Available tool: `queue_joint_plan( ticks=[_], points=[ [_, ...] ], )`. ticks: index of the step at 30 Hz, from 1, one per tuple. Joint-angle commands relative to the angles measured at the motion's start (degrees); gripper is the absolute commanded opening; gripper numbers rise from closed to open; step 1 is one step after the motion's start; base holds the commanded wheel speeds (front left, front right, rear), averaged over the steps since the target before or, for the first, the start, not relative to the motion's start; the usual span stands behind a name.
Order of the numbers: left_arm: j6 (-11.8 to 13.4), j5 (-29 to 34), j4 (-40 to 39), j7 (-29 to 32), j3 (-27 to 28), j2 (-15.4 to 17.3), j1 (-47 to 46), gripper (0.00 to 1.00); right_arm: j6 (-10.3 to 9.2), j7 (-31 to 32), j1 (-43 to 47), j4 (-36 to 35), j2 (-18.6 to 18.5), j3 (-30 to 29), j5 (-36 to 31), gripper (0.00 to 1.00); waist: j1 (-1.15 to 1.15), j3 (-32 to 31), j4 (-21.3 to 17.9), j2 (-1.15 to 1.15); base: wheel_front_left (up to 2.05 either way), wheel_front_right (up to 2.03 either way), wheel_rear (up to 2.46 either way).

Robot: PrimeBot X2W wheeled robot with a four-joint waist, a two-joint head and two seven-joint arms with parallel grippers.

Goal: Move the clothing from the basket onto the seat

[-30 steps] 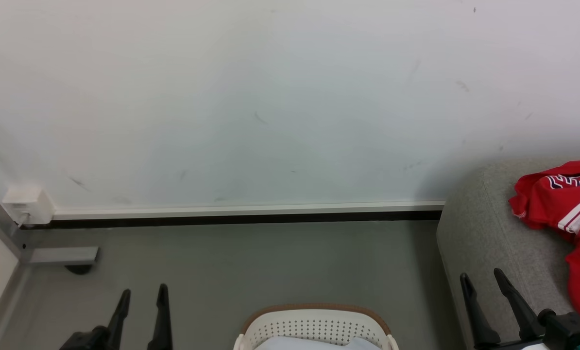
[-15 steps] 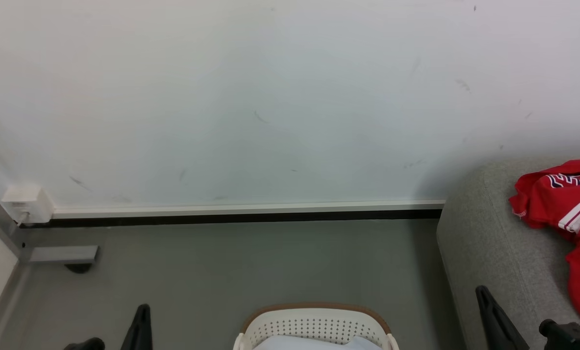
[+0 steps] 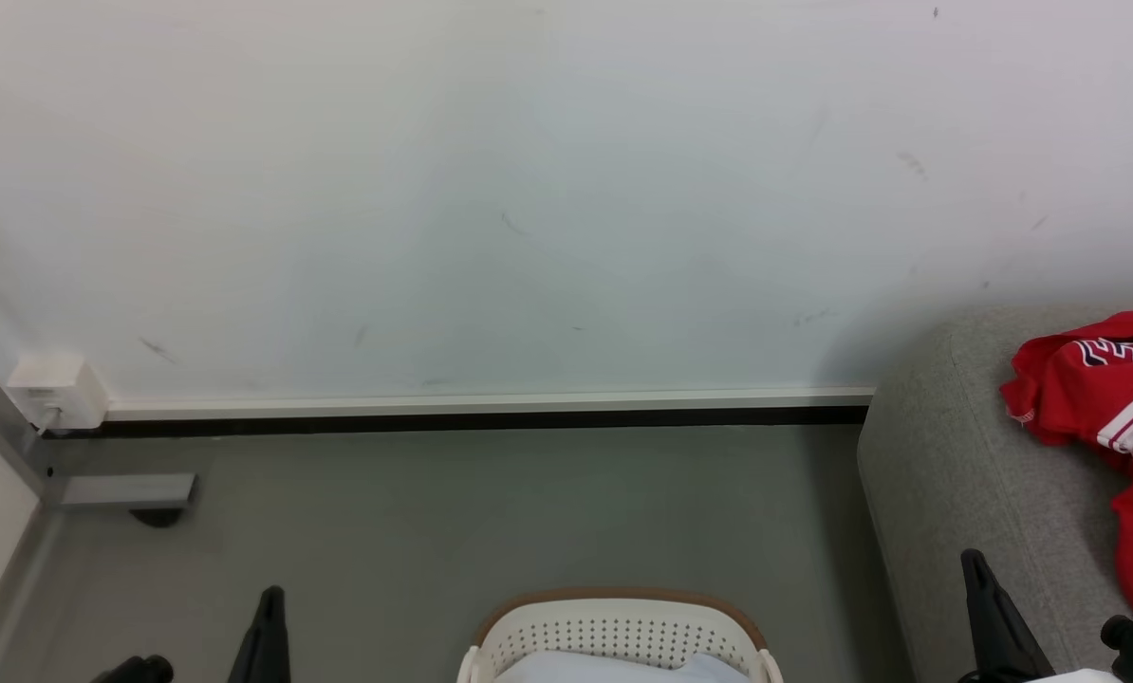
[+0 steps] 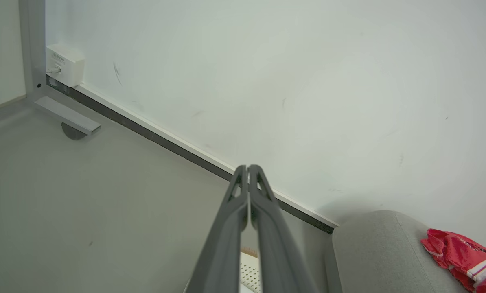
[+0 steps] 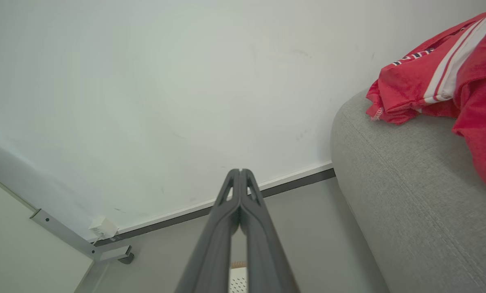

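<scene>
Red clothing (image 3: 1088,389) is already laid on the sofa (image 3: 946,493), right of the right gripper (image 5: 240,171); that and the left gripper (image 4: 248,167) are pressed together, empty.

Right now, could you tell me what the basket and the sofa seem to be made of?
The laundry basket looks like matte cream plastic, judging by its moulded, perforated wall. The sofa seems upholstered in woven grey fabric; a coarse weave shows.

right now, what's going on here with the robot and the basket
A two-armed robot is shifting laundry. Red clothing lies on the grey seat. The left pincer and right pincer are both shut and empty, flanking the basket on the floor, which holds something pale.
</scene>
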Motion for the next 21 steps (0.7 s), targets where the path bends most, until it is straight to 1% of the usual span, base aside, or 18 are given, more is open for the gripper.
queue_joint_plan(
  ticks=[1, 21],
  points=[
    [-0.4, -2.32, -1.02, 0.44, 0.4, 0.18, -1.67, 0.0, -0.02, 0.42, -1.72, -1.02, 0.0, -0.86, 1.95, 0.0, 0.0, 0.03, 0.04, 0.0, 0.0, 0.0, 0.0],
    [-1.68, -17.86, -1.32, 4.74, 1.77, 0.0, -3.14, 0.0, -0.05, 4.67, -2.43, -1.72, 1.4, -4.62, 15.64, 0.0, 0.0, 0.51, 0.56, 0.0, 0.0, 0.0, 0.0]
  ],
)
